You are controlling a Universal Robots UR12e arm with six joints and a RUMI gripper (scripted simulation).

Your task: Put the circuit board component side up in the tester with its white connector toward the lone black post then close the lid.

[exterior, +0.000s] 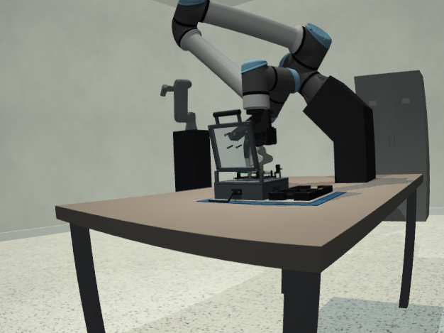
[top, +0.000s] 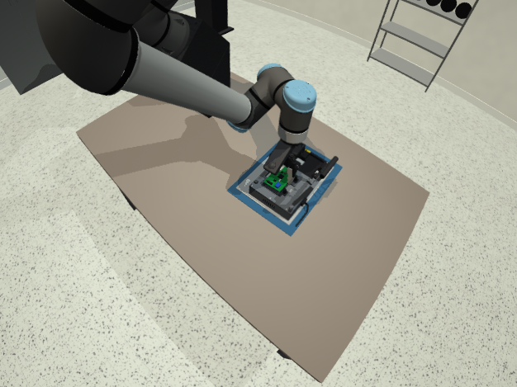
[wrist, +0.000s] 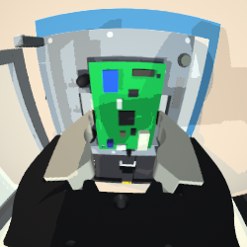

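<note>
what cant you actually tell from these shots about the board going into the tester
- Pins and holes: in the wrist view the circuit board covers the tester under it, so the pins are hidden.
- Board height: in the exterior view the raised lid and the gripper block the board, so seated or hovering is unclear.
- Connector direction: in the top view the board is too small, and the gripper partly covers it.

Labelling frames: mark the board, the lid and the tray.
board (wrist: 126, 101): wrist view, green face, centre.
lid (exterior: 232, 145): exterior view, clear pane, raised.
tray (exterior: 300, 192): exterior view, black side wall.
</note>
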